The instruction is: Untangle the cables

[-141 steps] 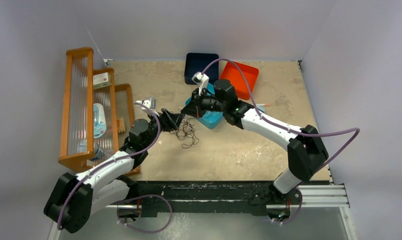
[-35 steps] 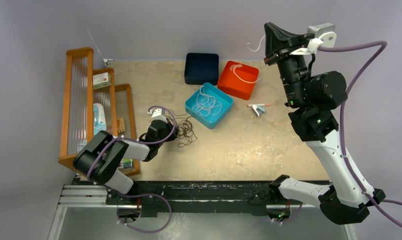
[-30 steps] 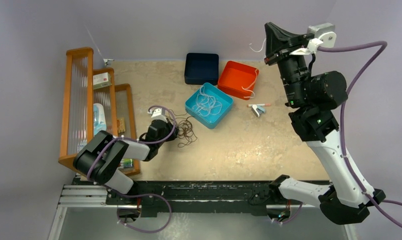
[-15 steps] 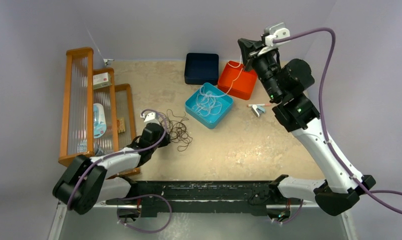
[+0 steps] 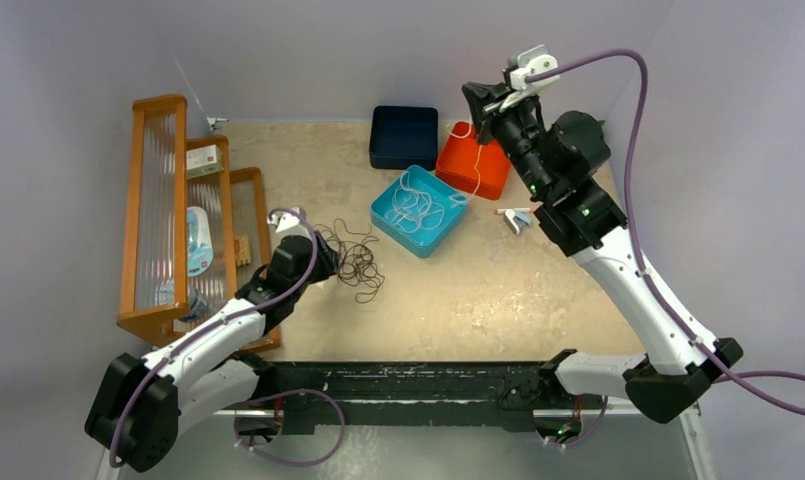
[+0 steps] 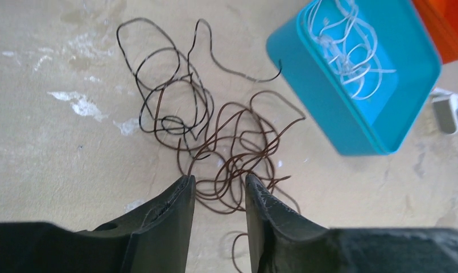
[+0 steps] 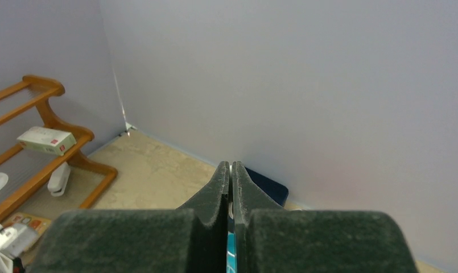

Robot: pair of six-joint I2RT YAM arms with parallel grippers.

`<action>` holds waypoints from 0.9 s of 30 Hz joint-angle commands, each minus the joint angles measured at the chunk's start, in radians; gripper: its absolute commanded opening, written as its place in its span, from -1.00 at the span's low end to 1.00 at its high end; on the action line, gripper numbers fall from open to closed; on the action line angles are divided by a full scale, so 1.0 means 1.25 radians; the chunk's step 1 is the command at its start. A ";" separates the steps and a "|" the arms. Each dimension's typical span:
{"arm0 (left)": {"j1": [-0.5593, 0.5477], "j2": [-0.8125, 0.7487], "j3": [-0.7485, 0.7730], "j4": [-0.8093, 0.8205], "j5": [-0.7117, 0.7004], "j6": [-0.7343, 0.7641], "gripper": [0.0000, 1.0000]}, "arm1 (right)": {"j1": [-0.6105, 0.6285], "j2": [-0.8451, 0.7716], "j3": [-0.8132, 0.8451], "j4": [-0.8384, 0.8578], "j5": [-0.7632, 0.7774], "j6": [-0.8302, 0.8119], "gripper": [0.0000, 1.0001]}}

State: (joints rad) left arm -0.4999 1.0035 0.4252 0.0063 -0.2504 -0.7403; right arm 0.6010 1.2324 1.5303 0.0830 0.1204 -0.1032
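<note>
we are partway, we judge. our right jaws, raised high, are closed on 1 white cable that trails below them into the teal tray, where more white cables lie looped. our left jaws stand apart, gripping nothing. the dark cables lie knotted just ahead of them on the worktop, not yet separated.

Table is carrying dark cables, teal bin, orange bin, navy box, wooden rack.

No legible text or labels
</note>
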 commanded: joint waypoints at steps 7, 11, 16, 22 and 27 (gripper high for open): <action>0.001 -0.070 0.092 -0.062 -0.055 0.031 0.24 | -0.014 0.050 0.014 0.012 -0.034 0.026 -1.00; 0.001 -0.083 0.106 -0.074 -0.074 0.044 0.28 | -0.019 0.084 0.021 0.023 -0.056 0.035 -1.00; 0.001 -0.098 0.105 -0.081 -0.084 0.044 0.29 | -0.027 0.132 0.024 0.041 -0.077 0.044 -1.00; 0.002 -0.091 0.098 -0.077 -0.077 0.041 0.29 | -0.051 0.209 -0.001 0.076 -0.105 0.056 -1.00; 0.001 -0.092 0.090 -0.068 -0.073 0.036 0.29 | -0.070 0.260 -0.054 0.110 -0.148 0.086 -1.00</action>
State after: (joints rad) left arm -0.4999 0.8970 0.5140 -0.1001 -0.3336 -0.7109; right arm 0.5293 1.5349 1.4982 0.1356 -0.0063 -0.0349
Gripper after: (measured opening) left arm 0.645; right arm 0.008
